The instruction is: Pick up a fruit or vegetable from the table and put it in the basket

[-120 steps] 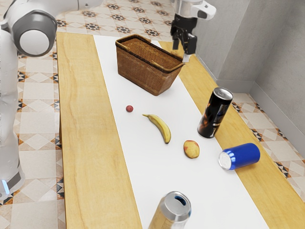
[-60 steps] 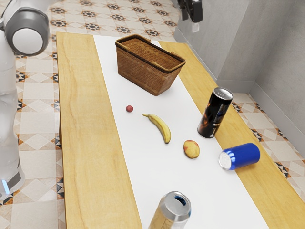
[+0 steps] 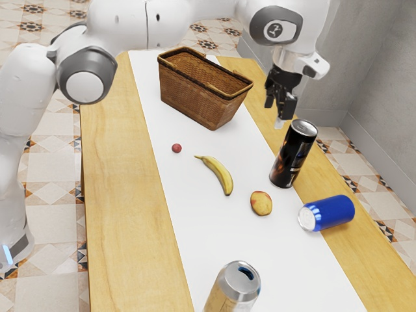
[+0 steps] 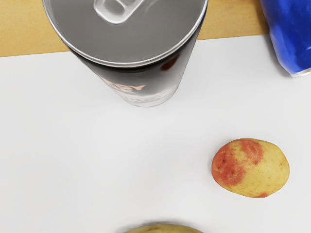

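My gripper (image 3: 275, 114) hangs in the air beyond the upright black can, open, with nothing between its fingers. On the white runner lie a yellow banana (image 3: 220, 174), a small red round fruit (image 3: 177, 148) and a yellow-red oval fruit or vegetable (image 3: 261, 203). The brown wicker basket (image 3: 195, 101) stands toward the exterior view's top; its visible inside holds nothing. In the wrist view the yellow-red piece (image 4: 250, 168) rests on white cloth near the black can, and part of the banana (image 4: 164, 229) appears.
The tall black can (image 3: 292, 155) stands close to my gripper, its lid (image 4: 141, 36) near the hand's camera. A blue can (image 3: 328, 213) lies on its side beside it. A silver-topped can (image 3: 234, 289) stands at the exterior view's bottom.
My gripper rose toward the exterior view's top edge, then came down and toward that view's right, from by the basket to near the black can. The table objects have not moved.
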Controlling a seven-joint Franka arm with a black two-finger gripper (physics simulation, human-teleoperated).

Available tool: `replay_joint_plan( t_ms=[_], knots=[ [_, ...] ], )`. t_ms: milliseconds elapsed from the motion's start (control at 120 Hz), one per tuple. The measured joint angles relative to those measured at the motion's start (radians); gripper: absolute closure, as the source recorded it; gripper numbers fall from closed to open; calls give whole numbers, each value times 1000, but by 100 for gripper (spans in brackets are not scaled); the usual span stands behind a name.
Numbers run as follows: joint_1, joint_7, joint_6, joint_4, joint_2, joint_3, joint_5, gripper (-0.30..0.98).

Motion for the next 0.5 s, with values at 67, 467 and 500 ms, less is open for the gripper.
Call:
replay_joint_plan(
  t_ms=[67,467,500],
  knots=[
    [-2,1,17,-30,14,0,0,0],
    [-33,6,176,-239,18,-74,-6,0],
    [-33,6,188,-254,19,-75,-6,0]
  ],
)
